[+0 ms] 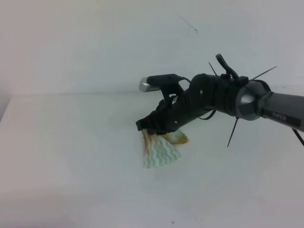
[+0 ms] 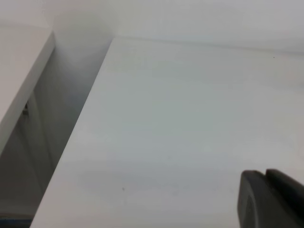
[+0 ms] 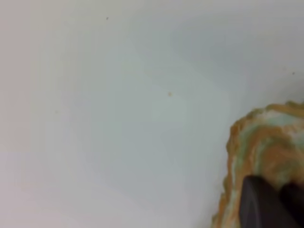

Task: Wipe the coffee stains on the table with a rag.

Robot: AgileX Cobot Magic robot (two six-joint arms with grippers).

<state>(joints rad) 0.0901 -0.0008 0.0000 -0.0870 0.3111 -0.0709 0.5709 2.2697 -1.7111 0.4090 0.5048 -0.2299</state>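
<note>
My right gripper reaches in from the right to the middle of the white table and is shut on the rag. The rag, white with pale green waves and orange-brown blotches, hangs crumpled from the jaws down to the tabletop. In the right wrist view my dark fingertips pinch the rag at the lower right. Of the coffee stains only one tiny orange droplet shows on the table; any larger blotch is hidden. A dark part of my left gripper shows at a corner, over bare table.
The table's left edge drops into a gap beside another white surface. A plain wall rises behind the table's back edge. A few dark specks dot the tabletop near the front.
</note>
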